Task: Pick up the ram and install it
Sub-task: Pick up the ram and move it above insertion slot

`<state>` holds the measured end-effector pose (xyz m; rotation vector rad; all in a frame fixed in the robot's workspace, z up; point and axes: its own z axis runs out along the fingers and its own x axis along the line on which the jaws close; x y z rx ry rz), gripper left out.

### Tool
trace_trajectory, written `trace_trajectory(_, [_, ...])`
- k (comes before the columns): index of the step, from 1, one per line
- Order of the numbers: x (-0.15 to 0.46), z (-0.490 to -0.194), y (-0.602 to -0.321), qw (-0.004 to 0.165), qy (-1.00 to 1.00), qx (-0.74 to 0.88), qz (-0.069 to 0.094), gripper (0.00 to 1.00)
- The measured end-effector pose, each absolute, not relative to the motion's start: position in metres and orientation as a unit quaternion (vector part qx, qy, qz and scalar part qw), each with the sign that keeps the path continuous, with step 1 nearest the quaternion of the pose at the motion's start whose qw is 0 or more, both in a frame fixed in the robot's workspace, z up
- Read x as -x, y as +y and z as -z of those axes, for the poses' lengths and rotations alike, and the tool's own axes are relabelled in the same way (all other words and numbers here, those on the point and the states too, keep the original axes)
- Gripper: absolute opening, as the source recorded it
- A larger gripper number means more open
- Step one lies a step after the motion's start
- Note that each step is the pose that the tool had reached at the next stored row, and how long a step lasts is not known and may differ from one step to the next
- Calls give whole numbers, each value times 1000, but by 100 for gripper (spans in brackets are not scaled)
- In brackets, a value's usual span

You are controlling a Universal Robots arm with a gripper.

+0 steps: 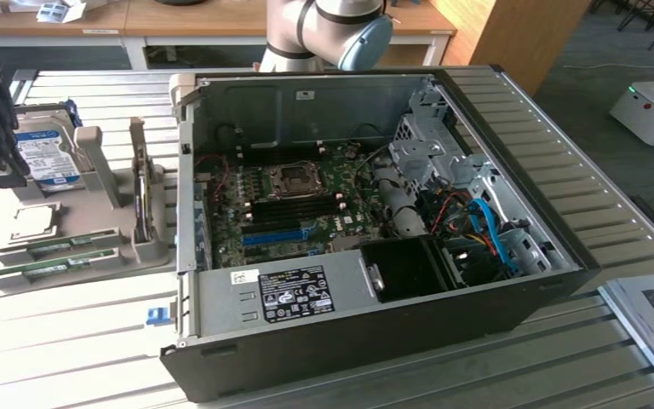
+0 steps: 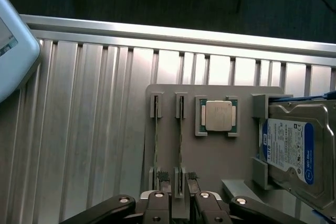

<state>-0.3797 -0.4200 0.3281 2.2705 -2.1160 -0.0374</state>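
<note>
Grey holder tray (image 2: 220, 156) sits at the exterior view's left, beside the open computer case (image 1: 339, 328). The ram (image 2: 180, 142) stands on edge in it (a second stick (image 2: 156, 145) alongside, the processor (image 2: 218, 115) next over). The gripper (image 2: 177, 178) hangs above with its fingers slightly apart, empty, seemingly straddling the ram's end.

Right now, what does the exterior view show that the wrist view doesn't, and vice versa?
Exterior view adds: the open computer case with its motherboard, and the arm beyond it. Wrist view adds: a pale rounded device, and the open gripper set either side of the end of one ram stick. Both: the grey holder, hard drive, processor chip, slatted metal table.
</note>
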Motion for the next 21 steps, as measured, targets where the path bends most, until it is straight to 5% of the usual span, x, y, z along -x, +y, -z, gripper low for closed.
trace_trajectory(21, [380,-298,-420,19,-682,-731,12,25])
